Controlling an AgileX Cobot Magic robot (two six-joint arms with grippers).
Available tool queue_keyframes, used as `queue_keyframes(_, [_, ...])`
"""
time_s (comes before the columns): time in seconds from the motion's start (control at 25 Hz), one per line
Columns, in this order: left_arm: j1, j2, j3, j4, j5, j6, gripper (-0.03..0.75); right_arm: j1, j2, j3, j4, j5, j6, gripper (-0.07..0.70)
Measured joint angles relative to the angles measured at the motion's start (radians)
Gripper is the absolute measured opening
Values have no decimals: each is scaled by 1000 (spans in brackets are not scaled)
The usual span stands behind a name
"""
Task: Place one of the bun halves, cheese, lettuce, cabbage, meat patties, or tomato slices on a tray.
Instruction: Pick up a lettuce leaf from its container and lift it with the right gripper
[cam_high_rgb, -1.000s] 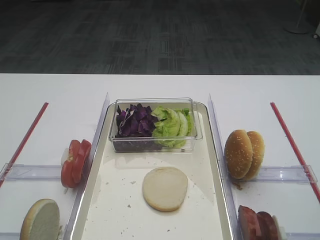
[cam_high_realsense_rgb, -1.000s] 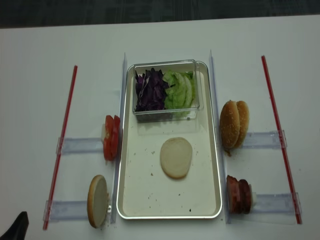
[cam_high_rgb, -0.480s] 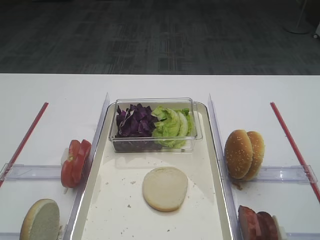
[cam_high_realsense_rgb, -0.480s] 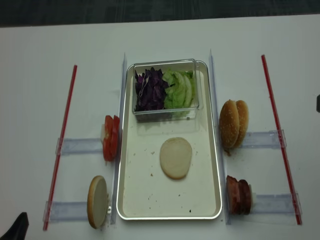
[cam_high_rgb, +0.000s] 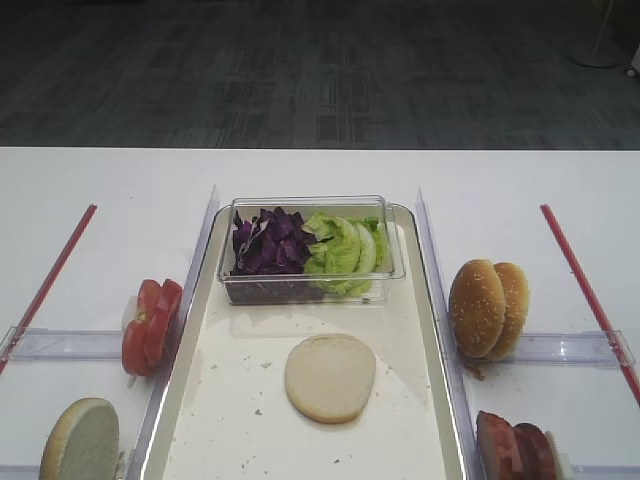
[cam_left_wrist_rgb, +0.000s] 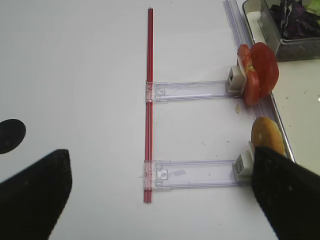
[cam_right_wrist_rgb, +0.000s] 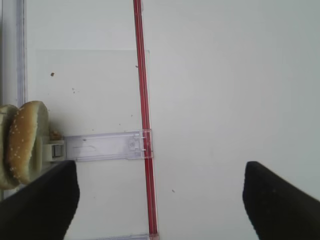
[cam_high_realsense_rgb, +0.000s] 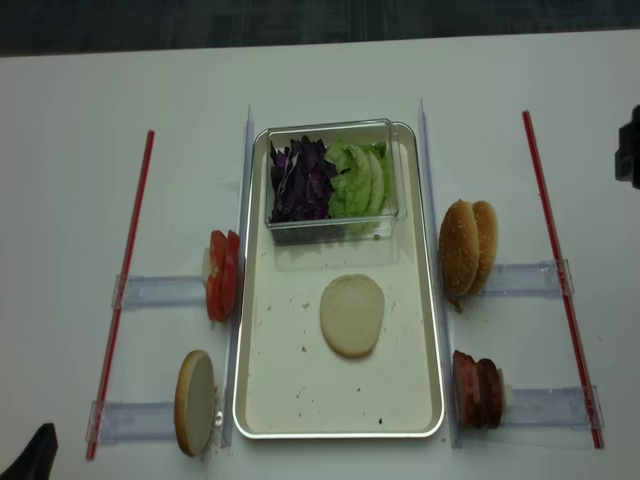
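Observation:
A pale bun half (cam_high_rgb: 330, 377) lies flat on the silver tray (cam_high_rgb: 428, 300). At the tray's far end, a clear box holds purple cabbage (cam_high_rgb: 268, 242) and lettuce (cam_high_rgb: 345, 250). Tomato slices (cam_high_realsense_rgb: 222, 275) and a bun half (cam_high_realsense_rgb: 195, 402) stand on edge left of the tray. To its right stand two bun halves (cam_high_realsense_rgb: 468, 248) and meat patties (cam_high_realsense_rgb: 478, 388). Cheese is out of view. My right gripper (cam_right_wrist_rgb: 160, 200) hangs open and empty over a red strip (cam_right_wrist_rgb: 145, 150), right of the buns (cam_right_wrist_rgb: 25, 140). My left gripper (cam_left_wrist_rgb: 160, 200) is open and empty, left of the tomato (cam_left_wrist_rgb: 257, 72).
Clear plastic holders (cam_high_realsense_rgb: 160, 292) run from the two red strips (cam_high_realsense_rgb: 125, 290) toward the tray on each side. Clear upright rails (cam_high_rgb: 432, 250) line the tray's long sides. A dark part of the right arm (cam_high_realsense_rgb: 630, 145) shows at the right edge.
A dark part of the right arm has come into the overhead view at the right edge and moved up it. The food and the left gripper have not moved.

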Motion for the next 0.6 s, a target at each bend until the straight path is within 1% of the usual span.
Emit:
queue_keyframes(0.36, [0,0,0,0,0,0,671,0,207,-141,41,-5,-31,675])
queue_keyframes(0.6, [0,0,0,0,0,0,671,0,321,-233,44,0,-52,675])
